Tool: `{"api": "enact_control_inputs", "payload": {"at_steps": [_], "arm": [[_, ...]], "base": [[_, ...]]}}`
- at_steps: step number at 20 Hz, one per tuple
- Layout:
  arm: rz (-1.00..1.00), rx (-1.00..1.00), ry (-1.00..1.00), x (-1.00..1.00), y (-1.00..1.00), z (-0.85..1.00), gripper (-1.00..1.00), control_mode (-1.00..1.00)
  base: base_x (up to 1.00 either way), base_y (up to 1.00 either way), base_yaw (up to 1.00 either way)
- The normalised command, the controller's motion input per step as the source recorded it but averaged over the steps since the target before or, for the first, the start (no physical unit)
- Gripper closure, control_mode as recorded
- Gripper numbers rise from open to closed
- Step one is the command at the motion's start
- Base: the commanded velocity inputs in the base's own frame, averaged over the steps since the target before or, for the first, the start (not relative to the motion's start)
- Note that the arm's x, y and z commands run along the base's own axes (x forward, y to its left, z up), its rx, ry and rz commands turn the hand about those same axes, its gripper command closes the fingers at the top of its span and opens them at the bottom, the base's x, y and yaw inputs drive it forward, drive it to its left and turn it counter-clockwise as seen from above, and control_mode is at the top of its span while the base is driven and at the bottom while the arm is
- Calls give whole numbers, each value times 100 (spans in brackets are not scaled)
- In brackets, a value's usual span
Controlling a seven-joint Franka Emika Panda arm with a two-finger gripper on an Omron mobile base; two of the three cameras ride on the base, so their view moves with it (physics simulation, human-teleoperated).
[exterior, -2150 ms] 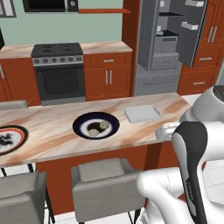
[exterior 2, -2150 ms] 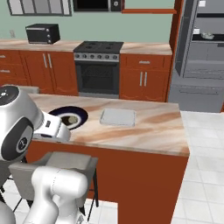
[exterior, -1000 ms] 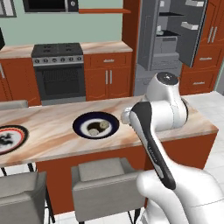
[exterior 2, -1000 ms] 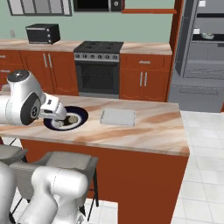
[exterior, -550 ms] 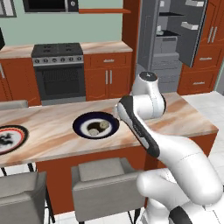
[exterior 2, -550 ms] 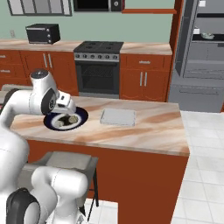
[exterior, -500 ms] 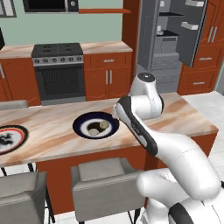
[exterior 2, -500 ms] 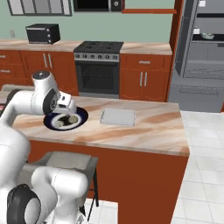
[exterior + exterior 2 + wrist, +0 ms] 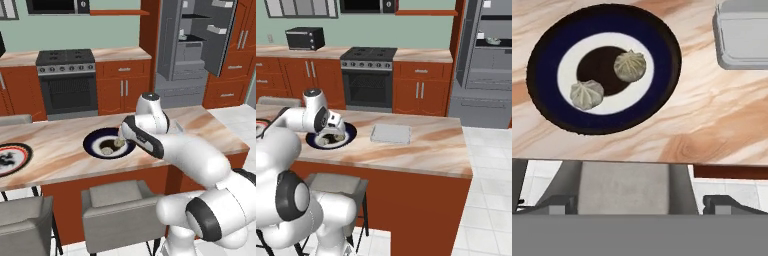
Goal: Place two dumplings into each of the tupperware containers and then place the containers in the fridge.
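- Now the gripper (image 9: 640, 202), wide open and empty, hangs over the plate (image 9: 662, 100) edge.
- Two dumplings (image 9: 630, 65) sit there; grey tub (image 9: 744, 37) lies right.
- Next: drop onto one dumpling.

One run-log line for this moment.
hand: open, above plate | dumplings: two on dark-blue plate | grey container: empty, on counter | fridge: open
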Motion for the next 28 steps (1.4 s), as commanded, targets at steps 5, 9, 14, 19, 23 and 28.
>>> {"api": "enact_control_inputs", "payload": {"at_steps": [5,9,14,19,23,28], "arm": [[0,0,8,36,7,-11,-100,-100],[0,0,11,53,14,-19,-100,-100],[0,0,4,45,20,-55,-100,-100],[0,0,0,52,10,-36,-100,-100],[0,0,0,51,0,-22,-100,-100],[0,0,0,53,0,-30,-100,-100]], "base": [[0,0,0],[0,0,0],[0,0,0],[0,0,0],[0,0,0],[0,0,0]]}}
